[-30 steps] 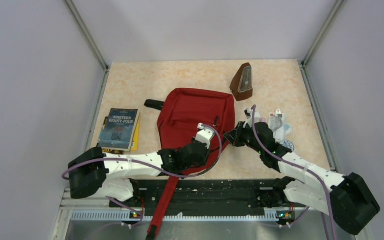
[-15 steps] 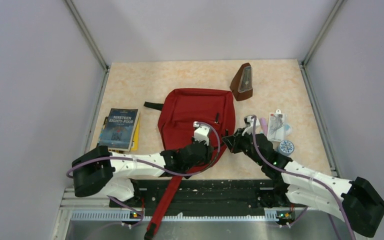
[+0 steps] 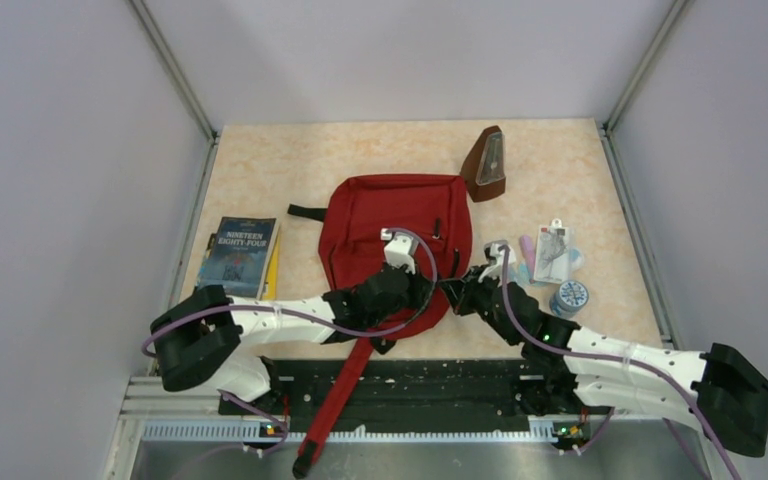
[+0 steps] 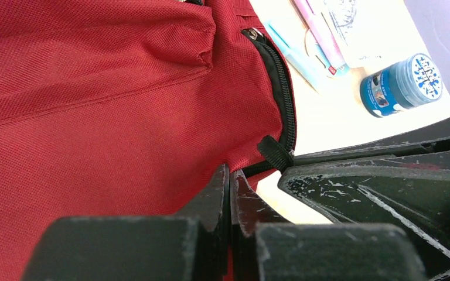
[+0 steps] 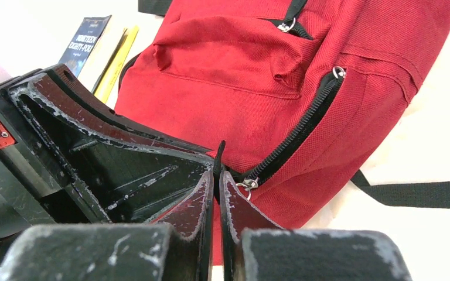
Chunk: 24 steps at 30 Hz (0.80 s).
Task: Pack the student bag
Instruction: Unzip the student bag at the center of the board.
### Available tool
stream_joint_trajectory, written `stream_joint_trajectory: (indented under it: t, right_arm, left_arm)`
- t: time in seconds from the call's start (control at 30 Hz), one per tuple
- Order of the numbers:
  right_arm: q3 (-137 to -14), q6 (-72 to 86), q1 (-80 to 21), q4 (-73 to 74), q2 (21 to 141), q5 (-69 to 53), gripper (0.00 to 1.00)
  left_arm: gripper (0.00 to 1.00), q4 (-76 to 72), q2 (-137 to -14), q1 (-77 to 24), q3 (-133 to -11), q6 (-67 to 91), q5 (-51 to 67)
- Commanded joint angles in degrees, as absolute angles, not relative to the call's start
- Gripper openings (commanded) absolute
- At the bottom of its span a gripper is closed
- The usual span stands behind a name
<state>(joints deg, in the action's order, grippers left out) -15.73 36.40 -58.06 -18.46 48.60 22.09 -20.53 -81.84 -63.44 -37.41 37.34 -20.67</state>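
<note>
The large dark-red fabric backpack (image 3: 390, 225) lies partly unzipped at mid-table, left gripper (image 4: 229, 175) pinching its cloth, right gripper (image 5: 217, 175) pinching its black zipper pull (image 5: 218, 153), so packing seems not begun; the blue paperback book (image 3: 238, 255) waits outside.

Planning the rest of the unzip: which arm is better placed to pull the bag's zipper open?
Right, probably. The right end effector is shut on the black zipper pull, beside the slider, while the left end effector only pinches the student bag fabric next to the zipper.
</note>
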Motion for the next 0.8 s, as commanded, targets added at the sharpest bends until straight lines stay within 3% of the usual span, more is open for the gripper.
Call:
stream_joint_trajectory:
  t: [0.0,0.23,0.37,0.53,0.77]
  right_arm:
    - [-16.1,38.2,-59.6,-21.4,47.0,24.8,0.0]
    - [-17.4,37.5,-59.5,-15.7,45.8,30.8,0.0]
    - [-18.8,36.0,-59.4,-12.8,45.0,32.5,0.0]
    - [-19.3,35.9,-57.6,-11.1,45.0,32.0,0.0]
    - [-19.5,35.5,-56.7,-11.4,45.2,31.0,0.0]
  left_arm:
    - [0.03,-28.1,-81.1,-62.1,-39.7,35.1,-20.3]
    - [0.4,-18.8,-73.2,-62.2,-37.4,26.3,-16.3]
    - [0.56,-14.7,-66.8,-62.3,-34.0,23.0,-12.7]
    - [0.65,-8.3,-61.3,-63.6,-32.9,20.8,-9.6]
    - [0.67,-4.5,-61.8,-65.1,-32.5,21.9,-10.0]
